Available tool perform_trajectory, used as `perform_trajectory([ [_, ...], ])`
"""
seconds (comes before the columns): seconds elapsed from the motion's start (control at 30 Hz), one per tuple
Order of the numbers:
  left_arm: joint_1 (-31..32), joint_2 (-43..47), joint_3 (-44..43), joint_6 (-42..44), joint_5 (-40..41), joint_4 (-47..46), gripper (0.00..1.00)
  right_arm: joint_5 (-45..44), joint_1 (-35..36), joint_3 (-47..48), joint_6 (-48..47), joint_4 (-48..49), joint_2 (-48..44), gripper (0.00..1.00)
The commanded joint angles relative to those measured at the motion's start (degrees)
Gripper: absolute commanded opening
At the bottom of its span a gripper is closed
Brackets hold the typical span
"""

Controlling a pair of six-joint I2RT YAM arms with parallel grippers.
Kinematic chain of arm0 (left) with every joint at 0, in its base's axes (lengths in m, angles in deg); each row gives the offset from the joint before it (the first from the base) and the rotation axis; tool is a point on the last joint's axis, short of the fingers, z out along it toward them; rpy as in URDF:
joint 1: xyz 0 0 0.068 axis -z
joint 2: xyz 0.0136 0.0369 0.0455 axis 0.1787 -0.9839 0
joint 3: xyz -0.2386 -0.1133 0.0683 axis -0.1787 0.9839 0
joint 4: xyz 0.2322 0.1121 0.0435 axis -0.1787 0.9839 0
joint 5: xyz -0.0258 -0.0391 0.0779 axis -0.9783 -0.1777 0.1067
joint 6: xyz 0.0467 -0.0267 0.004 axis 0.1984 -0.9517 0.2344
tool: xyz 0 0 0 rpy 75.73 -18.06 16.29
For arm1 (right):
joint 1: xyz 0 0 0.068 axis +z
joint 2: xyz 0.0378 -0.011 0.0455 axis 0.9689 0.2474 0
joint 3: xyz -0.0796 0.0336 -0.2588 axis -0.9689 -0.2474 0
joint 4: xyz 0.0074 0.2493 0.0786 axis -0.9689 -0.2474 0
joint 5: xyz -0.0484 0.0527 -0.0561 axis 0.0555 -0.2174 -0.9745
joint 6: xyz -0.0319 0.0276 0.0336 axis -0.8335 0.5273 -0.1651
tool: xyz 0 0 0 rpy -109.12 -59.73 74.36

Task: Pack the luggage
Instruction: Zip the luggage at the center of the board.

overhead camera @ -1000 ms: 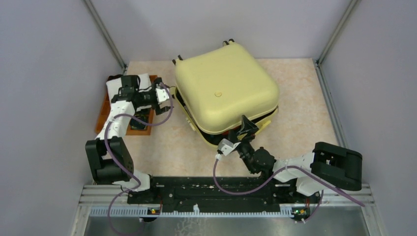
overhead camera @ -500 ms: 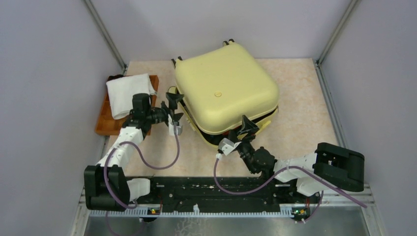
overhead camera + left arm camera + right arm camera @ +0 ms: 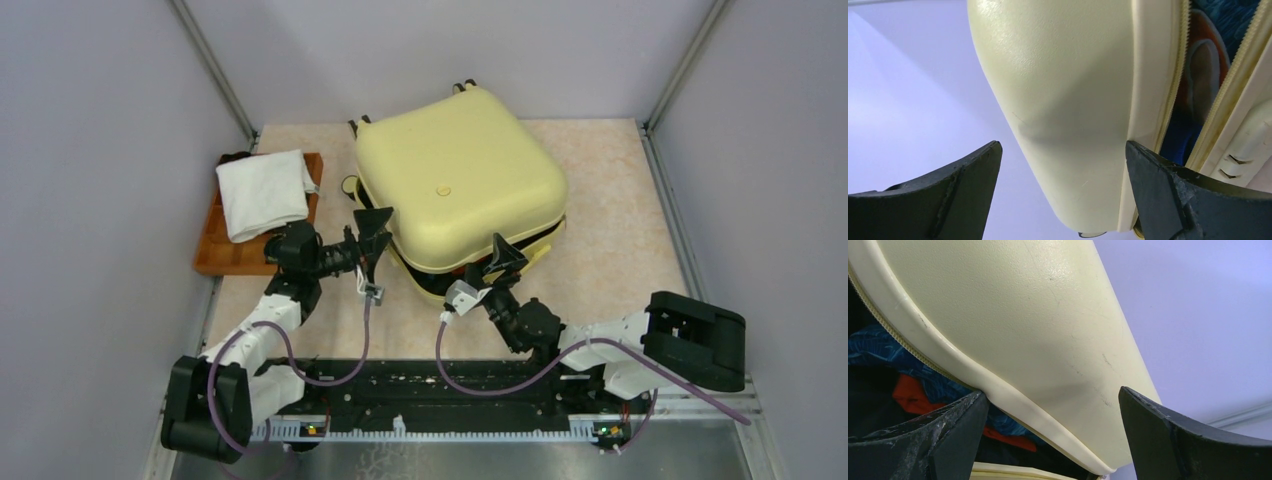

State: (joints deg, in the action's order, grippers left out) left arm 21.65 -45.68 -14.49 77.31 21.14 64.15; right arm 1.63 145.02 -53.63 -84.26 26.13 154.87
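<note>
The pale yellow luggage [image 3: 455, 180] lies in the middle of the table, its lid lowered but ajar, with blue and orange clothing showing in the gap [image 3: 1198, 60] [image 3: 908, 385]. My left gripper [image 3: 372, 235] is open at the suitcase's left front corner, its fingers straddling the lid's edge [image 3: 1073, 125]. My right gripper [image 3: 500, 262] is open at the front right edge, one finger under the lid rim [image 3: 1013, 395] and one beside the shell. Neither gripper holds anything.
A brown tray [image 3: 215, 250] stands at the left with a folded white cloth [image 3: 262, 190] on it. Grey walls close in the table on three sides. The arm bases sit on the black rail [image 3: 440, 385] at the near edge.
My left arm has swung from over the tray rightwards to the suitcase's left front corner. The white cloth now lies uncovered on the tray. The right arm has barely moved.
</note>
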Motion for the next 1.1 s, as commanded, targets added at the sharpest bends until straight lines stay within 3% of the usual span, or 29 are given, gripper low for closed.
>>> perform_trajectory([
  [0.0,0.5,0.5,2.7,6.9,-2.0,-3.2,0.99,1.0,-0.1,5.4,0.4,9.7,-3.1,0.99],
  [0.33,0.5,0.1,5.9,9.7,1.8,-3.3,0.99,1.0,0.0,5.7,-1.0,8.9,-4.9,0.99],
  [0.67,3.0,-7.0,6.3,3.0,0.3,-18.6,0.99,0.9,0.0,5.9,-0.4,8.7,-5.0,0.99],
  [0.93,6.1,-11.3,6.5,-2.7,6.6,-31.8,0.99,0.4,-0.1,5.9,2.6,5.1,-6.6,0.99],
  [1.07,7.2,-11.2,6.8,-6.0,10.5,-34.1,0.99,-0.4,-0.1,5.8,3.5,2.7,-7.0,0.99],
])
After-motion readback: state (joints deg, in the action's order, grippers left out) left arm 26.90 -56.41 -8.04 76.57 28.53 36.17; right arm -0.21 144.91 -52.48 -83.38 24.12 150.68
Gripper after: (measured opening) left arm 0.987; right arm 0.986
